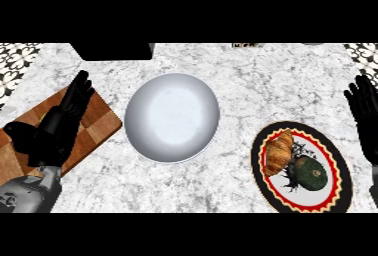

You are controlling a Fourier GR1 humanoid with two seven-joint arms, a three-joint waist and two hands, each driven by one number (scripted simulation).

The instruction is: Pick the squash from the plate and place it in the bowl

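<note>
Squash (311, 173) sits on the patterned plate (336, 159) near the counter's (244, 90) front right corner, beside a croissant (277, 153). White bowl (173, 117) waits mid-counter. Left hand (68, 109) flat, fingers straight, over the cutting board (100, 122); right hand (365, 112) spread wide at the right edge.

1. A kitchen: the desk (244, 80) has a grey-white marble top.
2. A wooden chopping board (96, 122) lies at its left edge.
3. Tableware sits out: a white bowl (173, 118) mid-desk, and a patterned plate (334, 165) near the right edge bearing a croissant (277, 152) and a squash (311, 173).
4. Patterned tiles (16, 62) show at the far corners.
</note>
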